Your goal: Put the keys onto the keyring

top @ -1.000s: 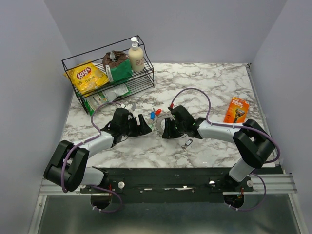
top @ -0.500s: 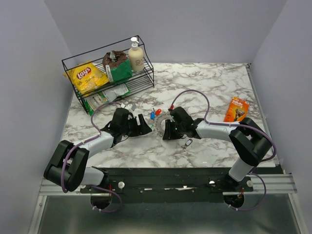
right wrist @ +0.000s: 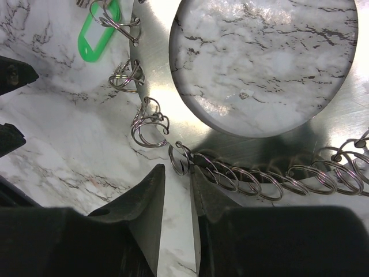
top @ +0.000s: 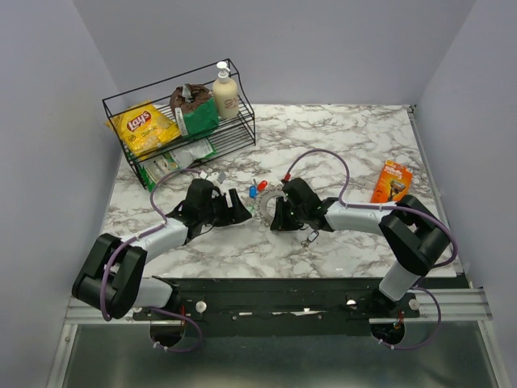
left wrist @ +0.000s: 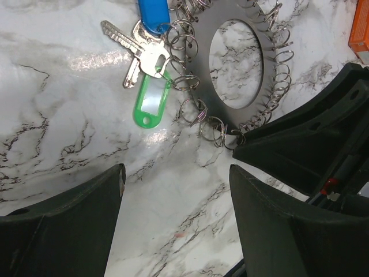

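Note:
The keyring [top: 265, 202] is a flat silvery disc with a hollow centre and many small split rings along its rim; it lies on the marble between my grippers. It also shows in the left wrist view [left wrist: 199, 81] and the right wrist view [right wrist: 151, 63]. A blue key [left wrist: 153, 14], a green key [left wrist: 151, 104] and silver key blades [left wrist: 135, 49] hang at its rim; a red key [top: 262, 186] shows from above. My left gripper [left wrist: 176, 213] is open and empty, just short of the ring. My right gripper [right wrist: 177, 184] is almost shut, with one small split ring [right wrist: 180, 158] at its tips.
A loose small key fob [top: 310, 237] lies just below the right gripper. An orange package [top: 393, 181] lies at the right. A black wire rack [top: 179, 121] with a crisp bag, pouch and bottle stands at the back left.
My right gripper has shifted slightly toward the near side along the keyring's rim. The left arm has not moved.

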Robot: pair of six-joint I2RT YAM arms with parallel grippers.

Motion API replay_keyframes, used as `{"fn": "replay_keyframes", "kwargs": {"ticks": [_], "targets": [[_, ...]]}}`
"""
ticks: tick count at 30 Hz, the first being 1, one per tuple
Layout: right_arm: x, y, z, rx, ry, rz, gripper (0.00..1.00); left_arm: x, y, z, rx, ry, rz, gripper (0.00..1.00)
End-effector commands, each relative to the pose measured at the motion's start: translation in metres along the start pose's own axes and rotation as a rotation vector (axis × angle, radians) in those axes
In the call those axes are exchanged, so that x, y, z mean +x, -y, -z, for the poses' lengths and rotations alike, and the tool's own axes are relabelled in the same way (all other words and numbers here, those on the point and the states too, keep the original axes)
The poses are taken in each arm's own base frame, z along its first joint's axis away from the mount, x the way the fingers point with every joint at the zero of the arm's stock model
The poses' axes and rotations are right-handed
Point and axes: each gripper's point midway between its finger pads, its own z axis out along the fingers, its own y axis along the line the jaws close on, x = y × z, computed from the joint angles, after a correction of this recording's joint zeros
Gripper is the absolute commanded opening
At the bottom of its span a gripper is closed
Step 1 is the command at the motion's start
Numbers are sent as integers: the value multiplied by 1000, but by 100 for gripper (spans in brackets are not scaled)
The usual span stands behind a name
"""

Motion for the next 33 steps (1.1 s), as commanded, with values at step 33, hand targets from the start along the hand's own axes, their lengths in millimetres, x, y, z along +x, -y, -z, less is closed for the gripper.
{"fn": "replay_keyframes", "kwargs": {"ticks": [33], "targets": [[-16,-3,1,-7,91,0,1,-9,13,18,49,51,-83,81]]}}
